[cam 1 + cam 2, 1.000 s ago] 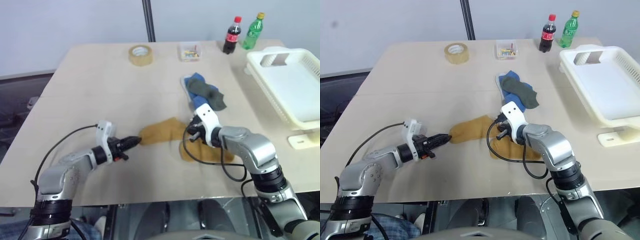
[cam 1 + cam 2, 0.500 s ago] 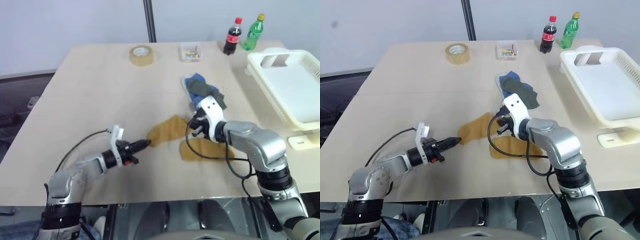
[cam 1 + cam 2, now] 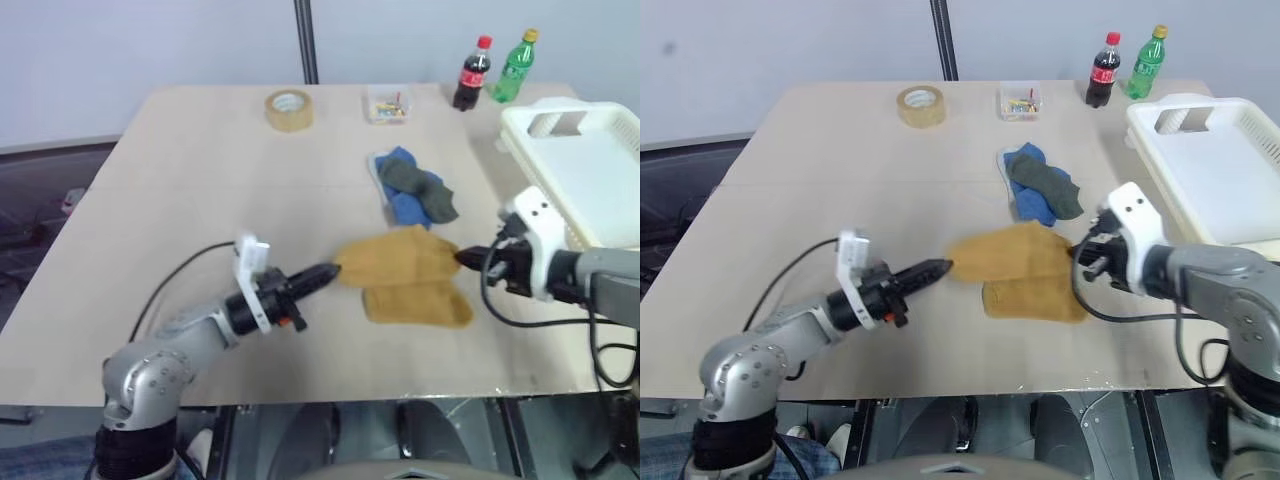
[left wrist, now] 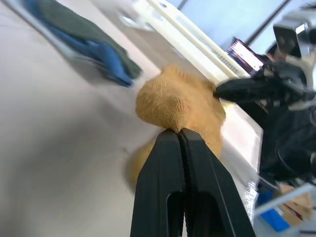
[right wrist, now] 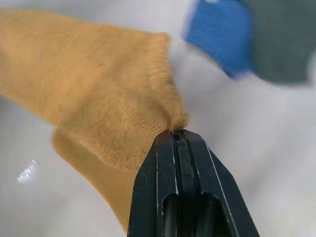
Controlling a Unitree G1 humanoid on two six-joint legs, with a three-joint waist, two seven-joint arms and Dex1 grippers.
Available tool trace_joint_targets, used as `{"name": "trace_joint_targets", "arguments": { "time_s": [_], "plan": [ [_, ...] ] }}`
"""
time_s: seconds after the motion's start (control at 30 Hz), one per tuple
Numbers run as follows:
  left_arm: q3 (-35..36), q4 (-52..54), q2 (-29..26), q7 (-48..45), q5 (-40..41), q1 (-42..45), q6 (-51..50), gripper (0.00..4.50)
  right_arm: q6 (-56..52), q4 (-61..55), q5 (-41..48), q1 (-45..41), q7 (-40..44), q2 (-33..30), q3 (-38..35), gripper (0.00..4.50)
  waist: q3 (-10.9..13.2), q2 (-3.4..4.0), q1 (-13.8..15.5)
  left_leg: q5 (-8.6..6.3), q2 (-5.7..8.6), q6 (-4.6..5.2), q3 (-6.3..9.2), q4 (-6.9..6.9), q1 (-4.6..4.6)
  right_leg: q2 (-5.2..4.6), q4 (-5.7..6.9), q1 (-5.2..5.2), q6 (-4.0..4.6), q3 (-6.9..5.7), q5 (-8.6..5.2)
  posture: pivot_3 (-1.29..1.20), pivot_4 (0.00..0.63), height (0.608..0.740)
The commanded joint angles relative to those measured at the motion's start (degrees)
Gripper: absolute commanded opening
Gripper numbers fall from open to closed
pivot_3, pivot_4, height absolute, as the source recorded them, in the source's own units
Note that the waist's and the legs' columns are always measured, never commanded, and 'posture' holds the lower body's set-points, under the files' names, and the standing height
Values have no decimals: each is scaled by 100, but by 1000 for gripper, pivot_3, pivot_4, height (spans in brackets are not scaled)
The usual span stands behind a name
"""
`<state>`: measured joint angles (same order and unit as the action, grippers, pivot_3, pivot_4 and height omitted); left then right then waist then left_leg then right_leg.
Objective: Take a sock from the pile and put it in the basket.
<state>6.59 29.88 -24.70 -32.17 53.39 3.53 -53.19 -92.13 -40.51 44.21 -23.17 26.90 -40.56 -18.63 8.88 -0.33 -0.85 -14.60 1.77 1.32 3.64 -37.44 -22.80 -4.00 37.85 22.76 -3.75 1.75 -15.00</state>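
Note:
A mustard-yellow sock (image 3: 398, 257) hangs stretched between my two grippers, just above the table. My left gripper (image 3: 335, 270) is shut on its left end, and my right gripper (image 3: 462, 258) is shut on its right end. The wrist views show each pair of black fingers (image 4: 170, 148) (image 5: 168, 148) pinching the yellow knit (image 5: 98, 98). A second mustard sock (image 3: 418, 304) lies flat underneath. The pile (image 3: 412, 188) of blue and grey-green socks sits just behind. The white slotted basket (image 3: 590, 175) stands at the table's right edge, behind my right gripper.
A roll of tape (image 3: 288, 108), a small clear box (image 3: 387, 103), a cola bottle (image 3: 471, 74) and a green bottle (image 3: 515, 66) stand along the far edge. The table's left half (image 3: 190, 190) is bare. A cable trails from my left wrist.
Both grippers have moved right and up with the yellow sock, which has lifted off the table and now hangs stretched above the second yellow one.

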Motion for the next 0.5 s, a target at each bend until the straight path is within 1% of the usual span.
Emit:
{"name": "trace_joint_targets", "arguments": {
  "time_s": [0.03, 0.1, 0.17, 0.5],
  "plan": [
    [-530, 92, -164, -151, -657, 15, 482, 15, -37, -149, 403, 162, -299, -78, -173, 0, 0, 0, -8, 0, -1, 0, -2, 0, 2, 1, 2, 0, 0, 1, 0, 0, 150, 738],
    [-870, -26, -243, -267, -1042, 21, 739, 15, -37, -266, 496, 405, -453, -195, -148, 0, 0, 0, 6, 0, -2, 0, -3, 0, 5, 4, 3, 0, 0, 3, 0, 0, 150, 738],
    [-1079, -134, -261, -390, -1260, 52, 922, 15, -37, -295, 561, 562, -579, -285, -169, 0, 1, 0, 19, 0, -1, 0, -3, 0, 2, 3, 1, -1, 0, 2, -1, 0, 150, 738],
    [-1408, -449, -38, -516, -1710, 224, 1406, 15, -37, -610, 1054, 1207, -1116, -298, -404, 0, 7, -10, 23, -1, -1, 3, 0, -1, -5, 2, -5, -1, -2, -3, -2, 0, 150, 738]
  ]
}}
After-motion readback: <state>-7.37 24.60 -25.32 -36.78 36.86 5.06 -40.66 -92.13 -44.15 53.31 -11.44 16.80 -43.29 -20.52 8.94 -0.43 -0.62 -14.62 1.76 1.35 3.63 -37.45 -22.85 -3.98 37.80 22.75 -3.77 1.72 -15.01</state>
